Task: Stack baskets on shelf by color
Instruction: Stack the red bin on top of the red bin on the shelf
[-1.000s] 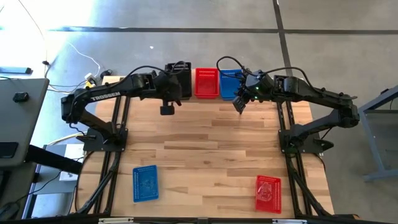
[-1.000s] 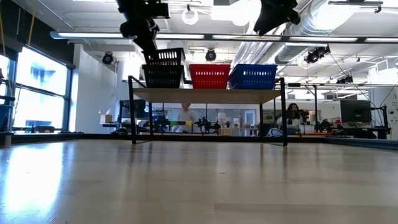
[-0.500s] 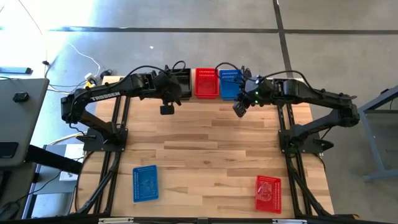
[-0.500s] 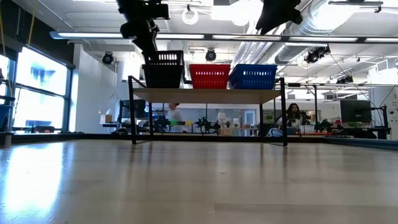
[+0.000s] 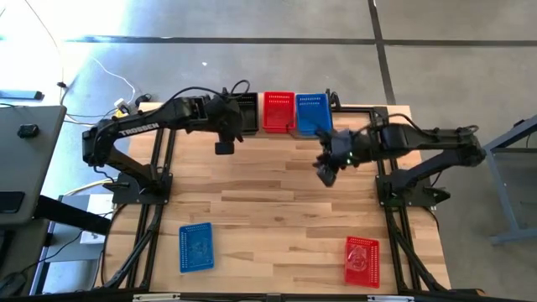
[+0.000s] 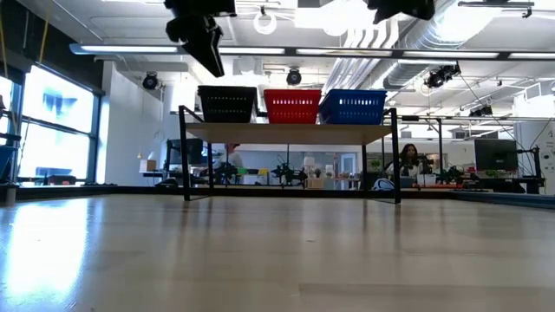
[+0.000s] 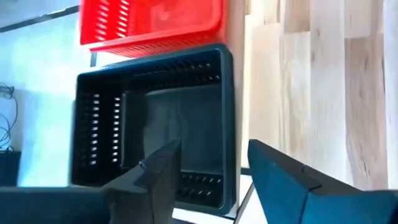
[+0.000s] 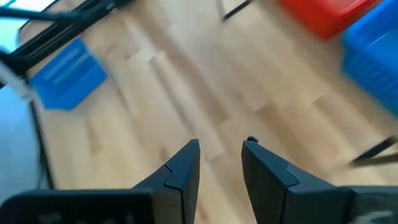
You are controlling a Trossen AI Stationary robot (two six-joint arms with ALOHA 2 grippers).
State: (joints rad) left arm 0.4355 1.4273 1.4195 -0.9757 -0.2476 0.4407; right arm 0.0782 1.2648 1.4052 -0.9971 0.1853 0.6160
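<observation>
Three baskets stand side by side on the shelf at the table's far edge: black, red and blue. My left gripper hangs open just above the black basket, over its near rim and clear of it. My right gripper is open with nothing between its fingers. It is over the table, nearer than the shelf and right of centre. A blue basket lies on the table near the front left and a red basket near the front right.
The shelf stands on thin black legs with open space beneath. The middle of the wooden tabletop lies bare between the shelf and the two loose baskets. People and benches show in the room beyond the table.
My left gripper has opened and let go of a black basket. That basket has dropped into the black one on the shelf, and the gripper has risen a little. My right gripper has moved from the blue basket on the shelf toward the table's near edge.
</observation>
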